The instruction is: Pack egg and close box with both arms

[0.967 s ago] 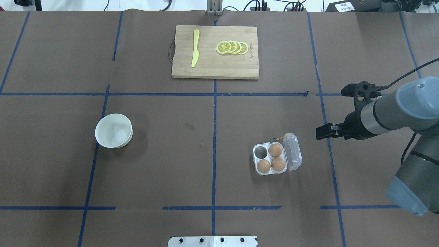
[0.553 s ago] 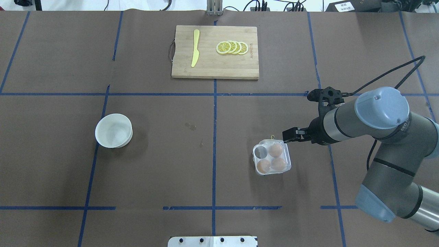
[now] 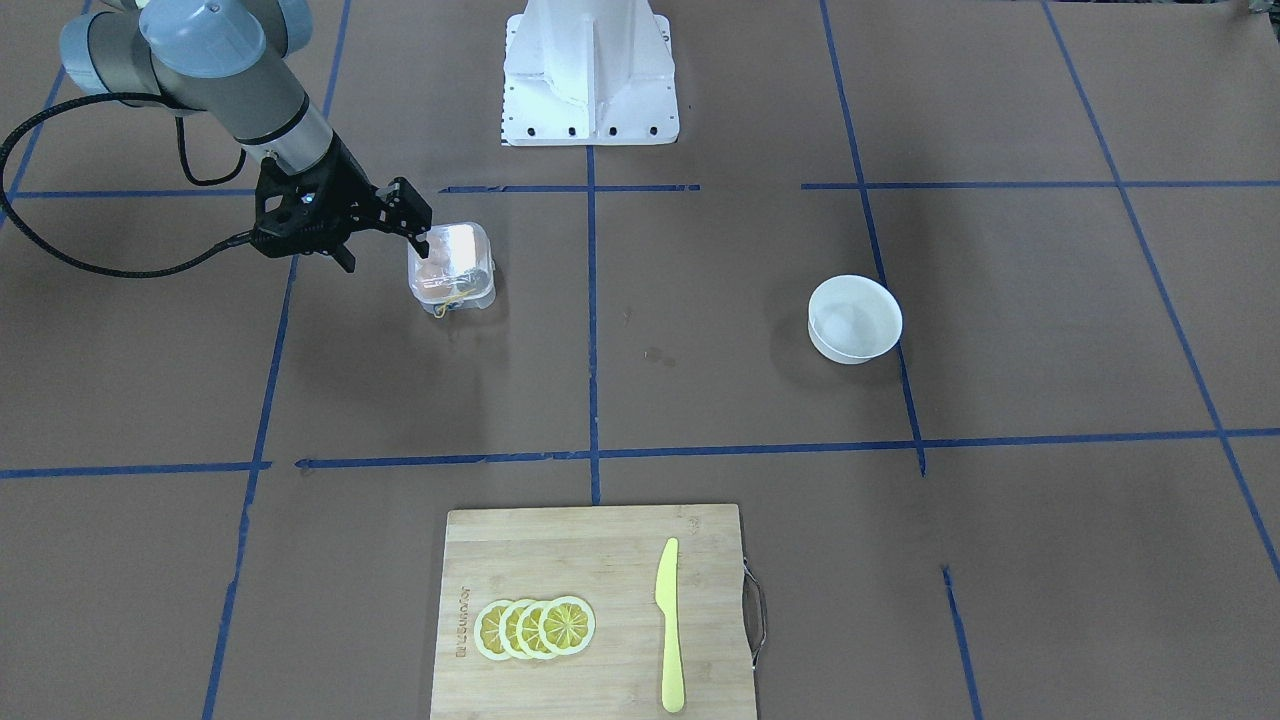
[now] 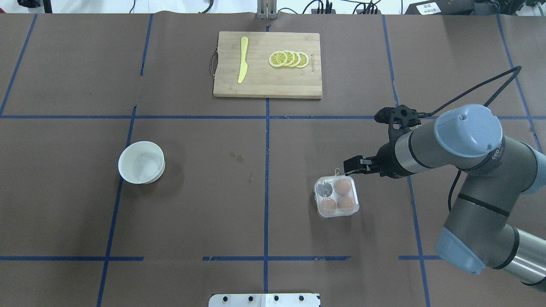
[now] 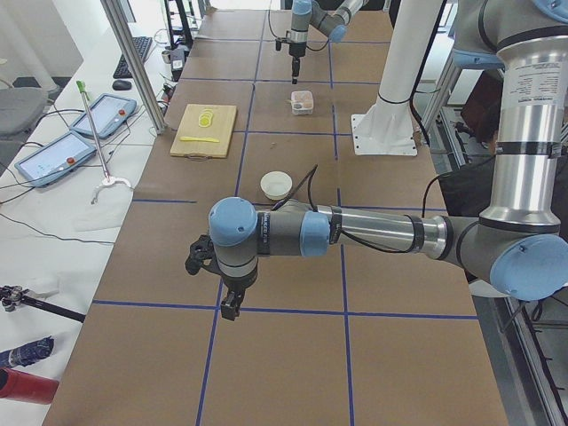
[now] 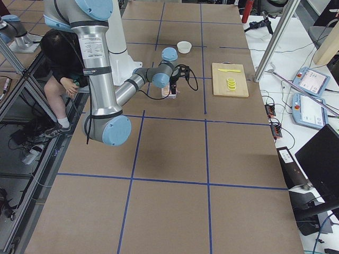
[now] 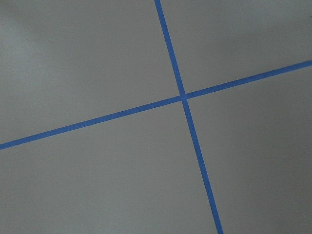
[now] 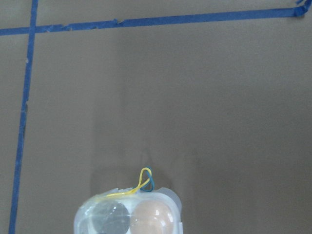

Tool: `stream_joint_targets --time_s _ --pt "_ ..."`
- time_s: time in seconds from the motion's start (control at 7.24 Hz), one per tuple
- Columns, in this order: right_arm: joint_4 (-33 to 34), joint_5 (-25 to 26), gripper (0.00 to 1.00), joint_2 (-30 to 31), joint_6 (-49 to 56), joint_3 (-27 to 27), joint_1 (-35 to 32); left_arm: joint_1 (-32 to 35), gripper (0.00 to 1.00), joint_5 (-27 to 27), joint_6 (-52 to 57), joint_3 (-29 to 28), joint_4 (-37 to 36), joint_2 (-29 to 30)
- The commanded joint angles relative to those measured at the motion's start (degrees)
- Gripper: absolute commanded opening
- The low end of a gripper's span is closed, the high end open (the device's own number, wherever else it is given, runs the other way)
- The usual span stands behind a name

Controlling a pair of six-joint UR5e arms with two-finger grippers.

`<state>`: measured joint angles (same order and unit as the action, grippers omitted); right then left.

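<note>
Fingers (image 4: 349, 164) of the right gripper (image 4: 353, 165), empty and spread to an extent I cannot tell, hang at 1 o'clock of the box (image 4: 337, 197), at the overhead view's 4 o'clock, its lid (image 3: 458, 243) just swung down over three eggs (image 4: 342, 186), probably leaving only latching; left gripper's (image 5: 228, 309) spread: cannot tell.

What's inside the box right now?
Through the clear lid lying over it, the box shows three eggs; its fourth cell looks empty. Whatever lies under the eggs is covered.
</note>
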<state>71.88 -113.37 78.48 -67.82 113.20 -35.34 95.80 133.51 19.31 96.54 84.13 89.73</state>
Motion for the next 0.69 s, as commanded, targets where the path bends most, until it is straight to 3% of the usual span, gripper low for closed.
stream_joint_targets --time_s 0.0,0.28,0.55 --pt "5.7 -0.9 1.00 0.4 5.9 0.2 -4.2 0.0 1.00 -0.4 0.4 0.0 0.1 0.0" --pt "10.5 -7.1 1.00 4.9 24.5 -0.3 -15.3 0.0 1.00 -0.4 0.6 0.0 0.3 0.0" --pt "14.6 -11.3 1.00 11.8 49.9 -2.6 -29.5 0.0 1.00 -0.7 0.4 -0.3 1.7 0.0"
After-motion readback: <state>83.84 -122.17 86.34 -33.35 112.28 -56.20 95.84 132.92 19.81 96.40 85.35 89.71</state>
